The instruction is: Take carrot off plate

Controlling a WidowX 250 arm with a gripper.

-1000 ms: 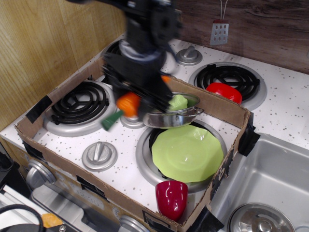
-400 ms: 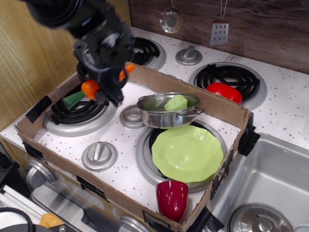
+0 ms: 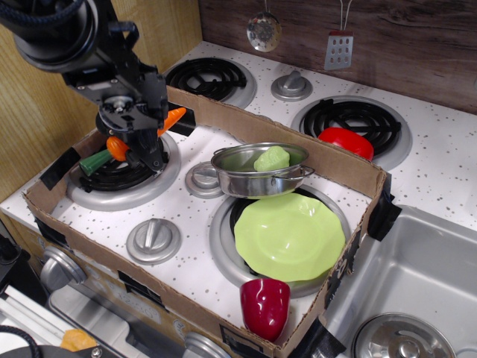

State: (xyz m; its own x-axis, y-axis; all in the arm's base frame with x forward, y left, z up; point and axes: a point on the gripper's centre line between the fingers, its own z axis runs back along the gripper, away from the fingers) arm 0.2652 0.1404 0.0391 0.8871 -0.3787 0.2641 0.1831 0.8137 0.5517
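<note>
Since the earlier frame, carrot (image 3: 119, 145) and my gripper (image 3: 133, 140) have shifted further left and a bit lower, from the box's back wall area to over the front-left burner (image 3: 123, 173). Carrot is off the plate (image 3: 289, 236), well apart from it. It sits crosswise in my grip: green stem end pokes out low on the left, orange tip sticks out upper right near the cardboard edge. My fingers are clamped on its middle, so most of the orange body is hidden behind the gripper. Cannot tell whether the stem end touches the burner coil or hangs just above it.

Plate lies bare on the front-right burner, nothing on it. Just behind the plate, a steel pot (image 3: 261, 179) overlaps the plate's far rim; a green lump (image 3: 271, 158) sits inside the pot. Red cup (image 3: 265, 306) stands at the near edge of the plate, by the box's front wall. Cardboard box (image 3: 339, 165) rings the front two burners and knobs. Beyond the box's back wall, a red pepper (image 3: 346, 142) lies on the back-right burner. Sink (image 3: 417, 283) to the right of the box. Ladle (image 3: 263, 30) and small grater (image 3: 339, 50) hang on the wood wall behind the stove.
</note>
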